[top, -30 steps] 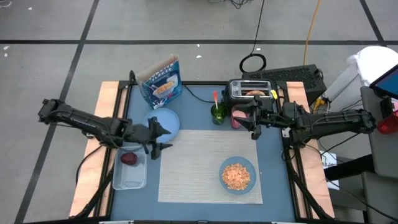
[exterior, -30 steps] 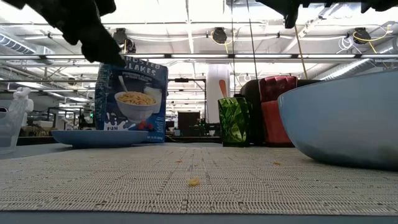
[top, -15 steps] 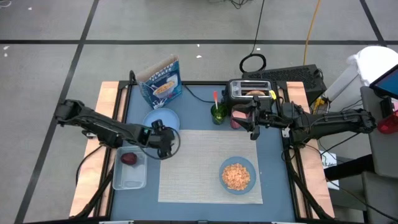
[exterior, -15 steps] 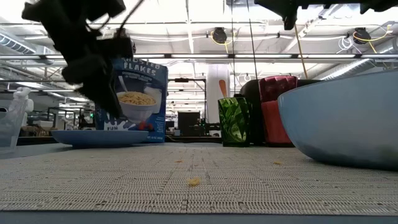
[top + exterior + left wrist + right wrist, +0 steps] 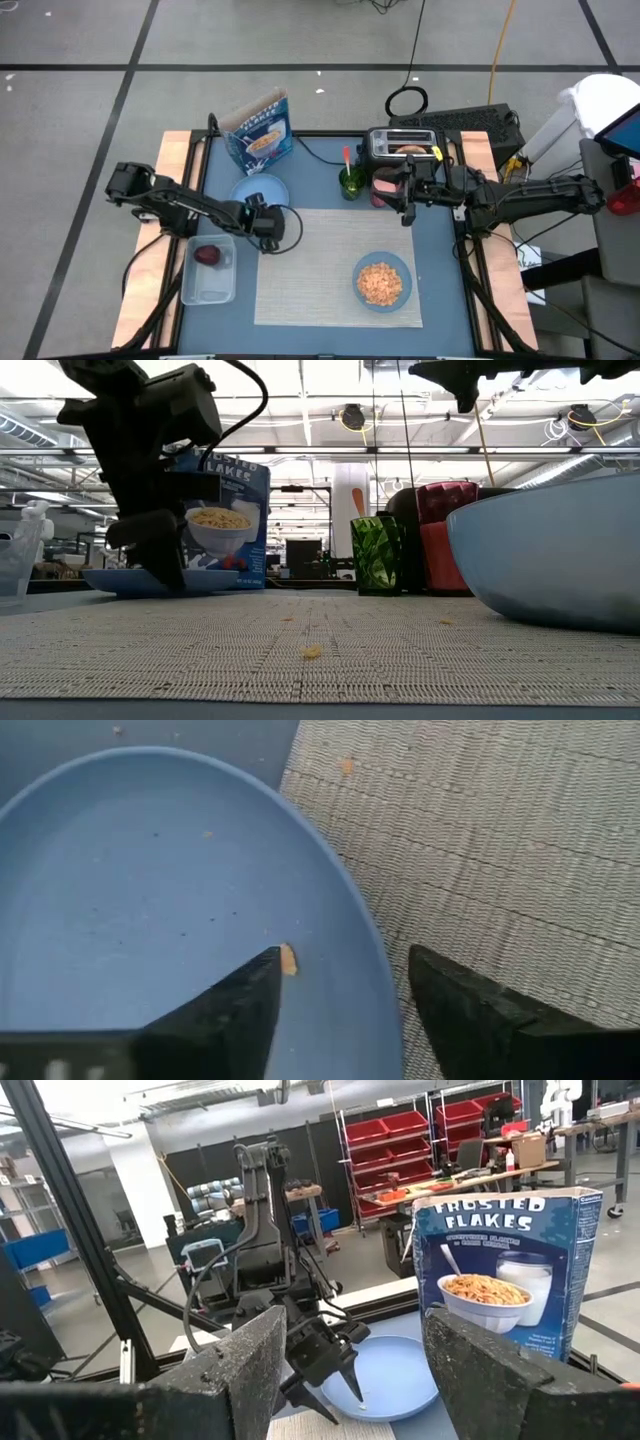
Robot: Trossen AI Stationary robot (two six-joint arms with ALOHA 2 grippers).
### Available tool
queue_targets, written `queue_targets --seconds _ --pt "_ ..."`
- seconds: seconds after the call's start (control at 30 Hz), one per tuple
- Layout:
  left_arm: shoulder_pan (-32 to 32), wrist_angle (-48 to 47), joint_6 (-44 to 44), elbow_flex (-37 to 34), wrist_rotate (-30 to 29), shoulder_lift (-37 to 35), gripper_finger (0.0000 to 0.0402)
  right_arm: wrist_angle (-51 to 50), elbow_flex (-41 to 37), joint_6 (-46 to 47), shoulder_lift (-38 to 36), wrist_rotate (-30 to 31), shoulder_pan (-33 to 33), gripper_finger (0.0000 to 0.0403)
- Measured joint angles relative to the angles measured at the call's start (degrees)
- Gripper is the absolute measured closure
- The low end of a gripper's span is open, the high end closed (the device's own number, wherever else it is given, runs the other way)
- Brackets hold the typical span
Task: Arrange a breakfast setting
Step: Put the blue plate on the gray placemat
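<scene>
Left gripper [image 5: 272, 228] is down at the near edge of the light-blue round plate [image 5: 258, 192], its two dark fingers [image 5: 232, 1010] spread and straddling the plate's rim, one inside, one outside over the mat; whether they are touching the rim cannot be told. The plate is shallow, smooth, pale blue, with a few cereal crumbs on it, and sits partly on the blue table [image 5: 450, 280], overlapping the far-left corner of the beige woven rectangular placemat [image 5: 320, 250]. The mat is ribbed and pale, with stray crumbs. The light-blue bowl [image 5: 382, 281] stands on the mat's near-right part, filled with orange-tan cereal. A small dark-red fruit [image 5: 207, 255] lies in the clear plastic tub [image 5: 208, 285], left of the mat. Right gripper [image 5: 407, 205] hovers by the black toaster [image 5: 403, 145], fingers apart, empty.
</scene>
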Motion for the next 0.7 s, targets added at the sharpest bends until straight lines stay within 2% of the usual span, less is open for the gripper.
queue_targets --seconds 0.4,0.57,0.7 --pt "0.0 0.1 0.3 0.0 0.6 -0.2 0.0333 0.0 0.0 0.0 0.0 0.0 0.0 0.0177" --pt "0.0 0.1 1.7 0.0 0.1 -0.2 0.0374 -0.1 0.0 0.0 0.0 0.0 0.0 0.0177" --pt "-0.2 0.1 1.8 0.0 -0.3 -0.3 0.039 -0.1 0.0 0.0 0.0 0.0 0.0 0.0177"
